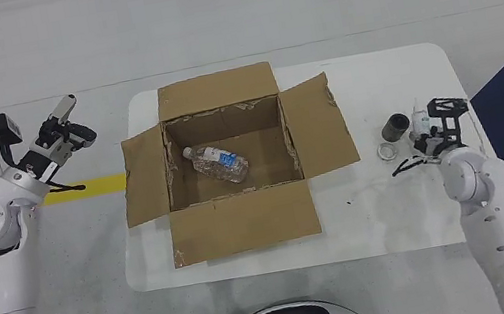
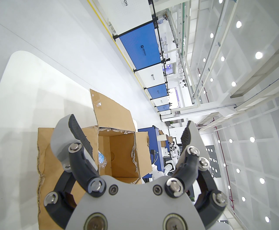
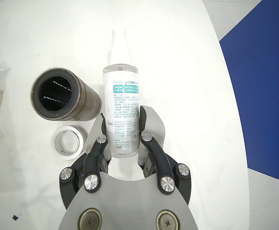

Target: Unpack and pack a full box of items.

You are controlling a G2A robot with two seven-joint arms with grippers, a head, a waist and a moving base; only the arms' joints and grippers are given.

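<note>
Off to the right of the open brown cardboard box [image 1: 243, 221], the right gripper [image 3: 123, 114] clamps its fingers on a clear white-labelled spray bottle [image 3: 121, 91], seemingly resting on the white tabletop [image 1: 386, 225]. Left of the box the left gripper [image 2: 130, 122] hangs, fingers spread; a clear plastic water bottle [image 1: 216, 162] lies inside the box.

The box [image 1: 243, 221] stood open, flaps spread, roomy around its one water bottle [image 1: 216, 162]; a dark cylinder [image 3: 65, 93] and ring [image 3: 68, 142] stood just beside the spray bottle [image 3: 122, 104].
</note>
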